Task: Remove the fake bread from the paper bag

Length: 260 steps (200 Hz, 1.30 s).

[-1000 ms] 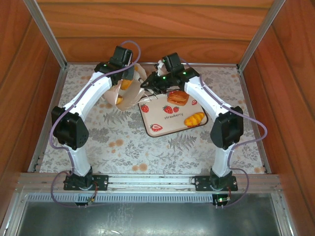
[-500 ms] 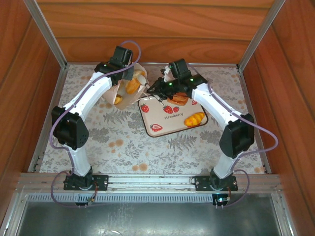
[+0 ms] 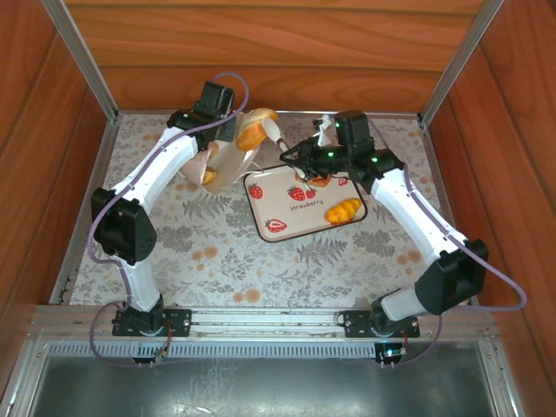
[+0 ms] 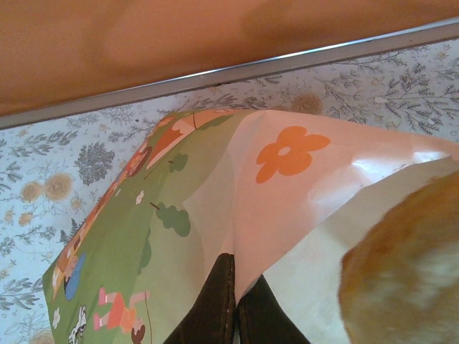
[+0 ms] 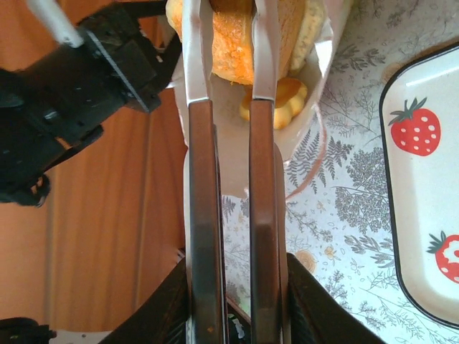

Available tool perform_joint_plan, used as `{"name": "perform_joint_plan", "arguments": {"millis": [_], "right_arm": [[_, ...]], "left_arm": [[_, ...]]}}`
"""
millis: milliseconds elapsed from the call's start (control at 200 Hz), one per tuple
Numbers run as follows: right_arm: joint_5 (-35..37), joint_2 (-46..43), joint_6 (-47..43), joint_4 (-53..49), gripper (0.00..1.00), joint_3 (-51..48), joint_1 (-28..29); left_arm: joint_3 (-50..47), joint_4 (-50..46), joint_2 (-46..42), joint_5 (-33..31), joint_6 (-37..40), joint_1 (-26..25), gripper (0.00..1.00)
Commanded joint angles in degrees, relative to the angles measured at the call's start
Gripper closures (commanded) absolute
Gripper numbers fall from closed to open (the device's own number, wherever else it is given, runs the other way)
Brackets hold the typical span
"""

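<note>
Fake bread (image 3: 254,130) btw tips of tongs in right gripper (image 5: 228,21), over paper bag (image 4: 215,186)

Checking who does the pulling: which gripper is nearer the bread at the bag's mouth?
Right. The right gripper is clamped on tongs holding the bread loaf; the left gripper pinches the paper bag wall beside it.

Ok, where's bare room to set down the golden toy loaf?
The white strawberry-printed tray is bare on its near-left half; a twisted orange roll lies on its right. The floral tabletop in front of the tray is free. Crowded around the printed paper bag.
</note>
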Motion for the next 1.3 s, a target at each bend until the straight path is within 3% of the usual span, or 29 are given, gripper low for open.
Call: {"name": "perform_joint_plan", "arguments": {"millis": [0, 545, 1294], "right_arm": [[-0.61, -5.84, -0.89, 3.57, 1.00, -0.73, -1.36], [6.61, -24.47, -4.20, -11.24, 1.00, -7.37, -10.00], [-1.15, -33.12, -4.06, -13.50, 1.00, -23.63, -17.57]], "left_arm": [[-0.38, -1.42, -0.99, -0.61, 0.21, 0.38, 1.00], [-0.90, -1.42, -1.29, -1.01, 1.26, 0.42, 1.00], [-0.13, -1.42, -1.36, 0.36, 1.00, 0.63, 1.00]]}}
